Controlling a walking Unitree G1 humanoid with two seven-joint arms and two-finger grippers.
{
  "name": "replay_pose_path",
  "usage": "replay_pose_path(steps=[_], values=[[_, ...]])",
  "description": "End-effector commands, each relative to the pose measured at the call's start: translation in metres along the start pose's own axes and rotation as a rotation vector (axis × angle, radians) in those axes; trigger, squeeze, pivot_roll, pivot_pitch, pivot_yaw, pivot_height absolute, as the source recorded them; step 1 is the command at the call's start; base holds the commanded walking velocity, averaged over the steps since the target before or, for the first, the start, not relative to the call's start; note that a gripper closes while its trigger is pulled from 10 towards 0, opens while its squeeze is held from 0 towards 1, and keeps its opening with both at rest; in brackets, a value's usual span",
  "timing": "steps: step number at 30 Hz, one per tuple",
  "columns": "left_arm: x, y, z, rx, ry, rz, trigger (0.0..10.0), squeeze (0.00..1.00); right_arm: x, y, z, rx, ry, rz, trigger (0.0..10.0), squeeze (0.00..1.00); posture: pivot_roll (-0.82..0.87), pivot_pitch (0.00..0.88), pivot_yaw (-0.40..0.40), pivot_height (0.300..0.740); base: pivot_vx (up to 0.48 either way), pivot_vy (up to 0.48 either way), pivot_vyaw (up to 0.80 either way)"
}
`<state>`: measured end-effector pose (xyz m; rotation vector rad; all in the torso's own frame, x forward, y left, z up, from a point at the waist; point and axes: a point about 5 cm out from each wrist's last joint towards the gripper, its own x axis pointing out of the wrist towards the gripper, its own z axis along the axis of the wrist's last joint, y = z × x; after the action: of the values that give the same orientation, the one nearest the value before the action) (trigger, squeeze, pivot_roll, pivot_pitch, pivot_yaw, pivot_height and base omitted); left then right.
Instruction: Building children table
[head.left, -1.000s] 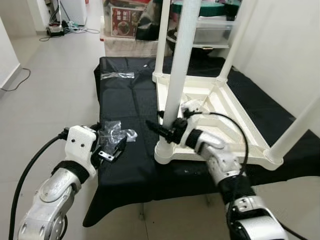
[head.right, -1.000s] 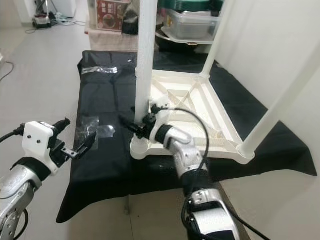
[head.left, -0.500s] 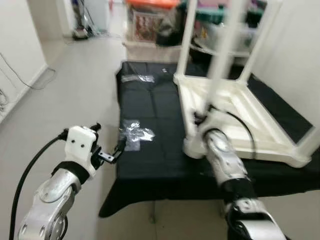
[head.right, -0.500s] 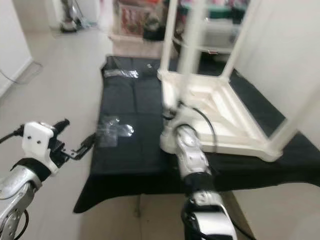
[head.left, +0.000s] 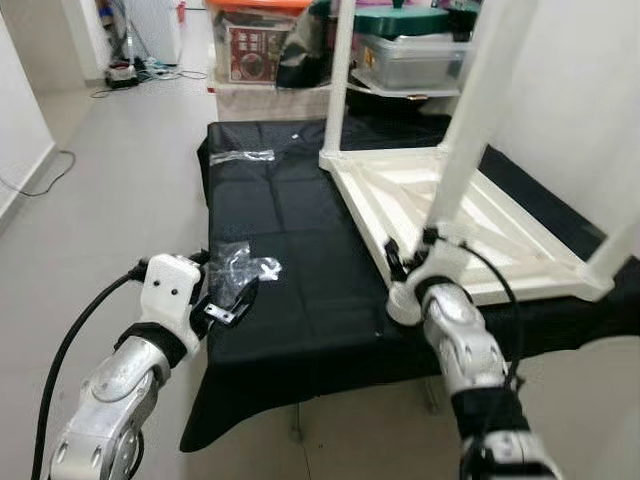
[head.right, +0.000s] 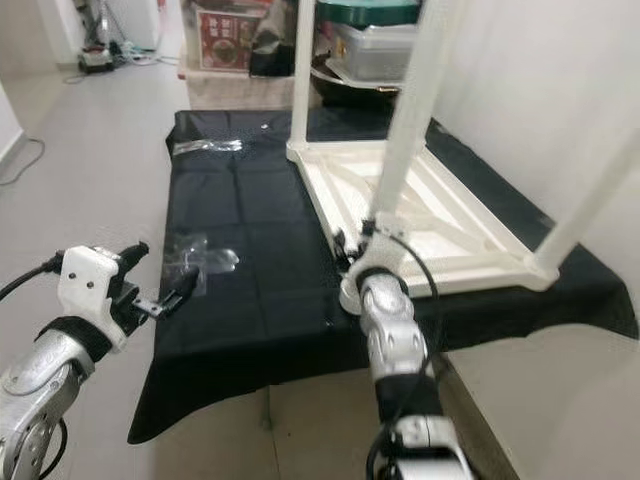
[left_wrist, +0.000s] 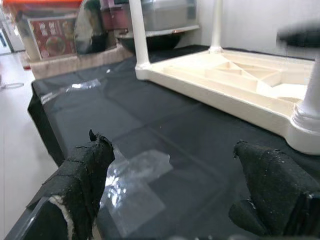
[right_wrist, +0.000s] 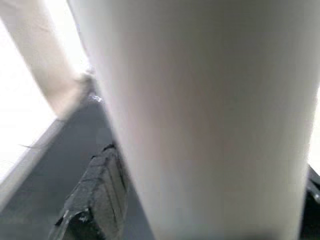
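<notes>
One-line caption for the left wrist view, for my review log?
Left tool open above crossed clear tape on black cloth, upturned white table beyond.

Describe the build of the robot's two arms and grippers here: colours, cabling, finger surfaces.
Both arms are segmented silver metal with black joint bands. The left gripper has a white boxy housing, a thick black cable looping back, and rough black padded fingers. The right gripper has a white housing and black fingers, with a thin black cable arching over its forearm.
</notes>
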<state>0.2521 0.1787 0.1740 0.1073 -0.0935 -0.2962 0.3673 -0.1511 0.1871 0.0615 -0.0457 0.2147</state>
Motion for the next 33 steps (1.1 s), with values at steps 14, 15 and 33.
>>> replay_pose_path(steps=[14, 15, 33], values=[[0.000, 0.004, -0.010, -0.064, 0.012, 0.014, 10.0, 0.00, 0.012, 0.017, -0.006, -0.155, 0.068, 0.527, 0.0, 0.00, 0.12, 0.000, -0.114, 0.740, 0.000, 0.000, 0.00], [0.000, 0.004, -0.010, -0.064, 0.012, 0.014, 10.0, 0.00, 0.012, 0.017, -0.006, -0.155, 0.068, 0.527, 0.0, 0.00, 0.12, 0.000, -0.114, 0.740, 0.000, 0.000, 0.00], [-0.004, 0.007, -0.014, -0.082, 0.013, 0.031, 10.0, 0.00, -0.026, 0.003, -0.037, -0.054, 0.154, -0.351, 10.0, 1.00, 0.12, 0.000, -0.101, 0.740, 0.000, 0.000, 0.00]])
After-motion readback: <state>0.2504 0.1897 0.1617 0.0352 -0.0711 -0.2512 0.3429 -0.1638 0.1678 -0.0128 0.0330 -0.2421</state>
